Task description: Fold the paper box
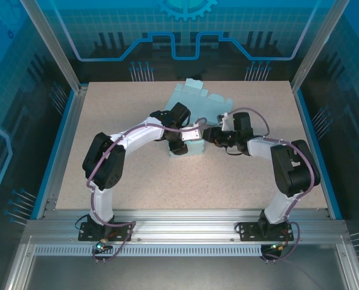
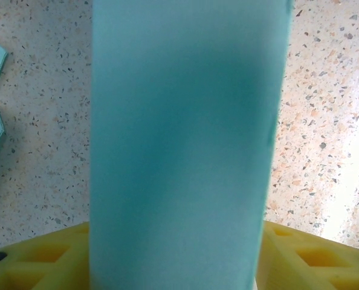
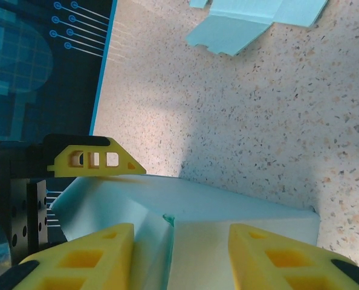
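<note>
The thin pale-teal paper box blank [image 1: 199,99] looks light and floppy; pinch near creases. The left tool [image 2: 179,269] straddles a panel, grip unclear. The right tool [image 3: 179,254] is partly open.

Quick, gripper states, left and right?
Left gripper: cannot tell, box hides the fingertips.
Right gripper: open.

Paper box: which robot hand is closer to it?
Left. The left gripper has a flap of the paper box between its fingers. The right gripper hangs open with the folded part just ahead of its fingertips.
</note>
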Tool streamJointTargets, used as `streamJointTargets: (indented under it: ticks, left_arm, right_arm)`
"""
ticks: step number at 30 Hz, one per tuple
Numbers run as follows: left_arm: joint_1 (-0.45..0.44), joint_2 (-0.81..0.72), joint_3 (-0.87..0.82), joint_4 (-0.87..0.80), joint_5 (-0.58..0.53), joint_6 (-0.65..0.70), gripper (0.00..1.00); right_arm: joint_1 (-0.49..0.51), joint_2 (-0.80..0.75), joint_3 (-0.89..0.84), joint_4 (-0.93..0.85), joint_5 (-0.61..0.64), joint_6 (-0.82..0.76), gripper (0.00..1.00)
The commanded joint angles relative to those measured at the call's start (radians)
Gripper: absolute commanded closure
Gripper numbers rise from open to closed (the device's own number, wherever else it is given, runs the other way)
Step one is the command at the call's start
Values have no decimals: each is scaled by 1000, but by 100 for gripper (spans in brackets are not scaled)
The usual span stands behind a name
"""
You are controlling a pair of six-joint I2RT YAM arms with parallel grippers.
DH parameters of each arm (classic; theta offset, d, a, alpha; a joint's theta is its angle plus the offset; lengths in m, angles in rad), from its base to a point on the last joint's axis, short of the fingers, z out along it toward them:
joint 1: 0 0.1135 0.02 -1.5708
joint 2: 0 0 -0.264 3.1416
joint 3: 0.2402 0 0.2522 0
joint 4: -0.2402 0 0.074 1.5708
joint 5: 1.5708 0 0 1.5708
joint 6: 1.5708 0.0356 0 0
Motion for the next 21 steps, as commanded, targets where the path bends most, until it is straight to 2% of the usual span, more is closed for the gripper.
streamJointTargets:
  ticks: [1,11,17,18,21]
  left_arm:
    - [9,4,20,-18,-11,-11,39]
    - [20,-68,-8,37,48,-39,35]
    - [23,-129,-38,92,65,-72,30]
    - [23,-144,-47,106,69,-84,26]
    - [23,-204,-82,162,69,-149,25]
  right_arm:
    - [-5,129,-106,-203,170,-23,57]
    - [0,238,-162,-88,210,2,59]
    - [8,216,-149,-111,237,0,59]
    - [8,210,-145,-117,240,0,59]
    - [12,191,-136,-139,249,-3,59]
